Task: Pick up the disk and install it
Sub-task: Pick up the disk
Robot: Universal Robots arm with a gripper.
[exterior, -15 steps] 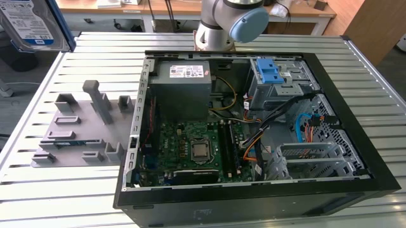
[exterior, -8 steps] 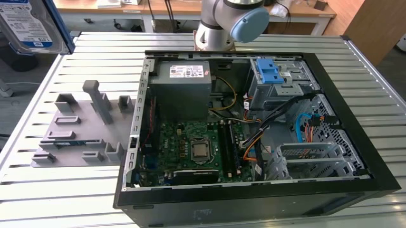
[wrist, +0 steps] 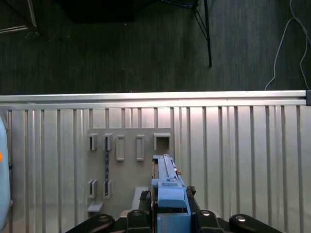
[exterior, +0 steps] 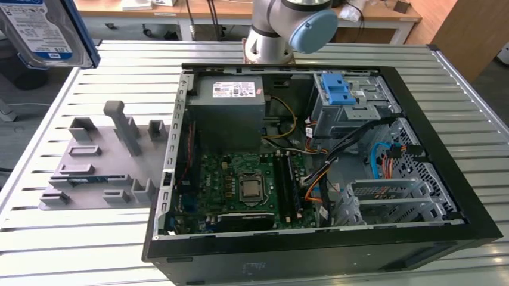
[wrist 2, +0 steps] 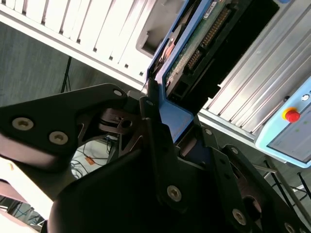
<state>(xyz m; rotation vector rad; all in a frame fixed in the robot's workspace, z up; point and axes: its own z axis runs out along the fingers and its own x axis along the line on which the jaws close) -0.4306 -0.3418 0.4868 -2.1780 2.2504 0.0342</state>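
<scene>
- You'll see a blue-and-white label on the disk (exterior: 44, 28), framed in blue plastic; its underside is green in the second wrist view.
- Your hand (wrist: 169, 201) is black.
- Your table (exterior: 80, 250) is silver, striped by parallel slats.
- The fixture plate (exterior: 95, 173) is plain grey.
- The computer case (exterior: 318, 256) is black, its motherboard (exterior: 230, 179) green, one cable (exterior: 372, 158) blue.
- The power-supply box (exterior: 230, 113) is grey with a white sticker.
- The latch (exterior: 338, 89) is light blue.
</scene>
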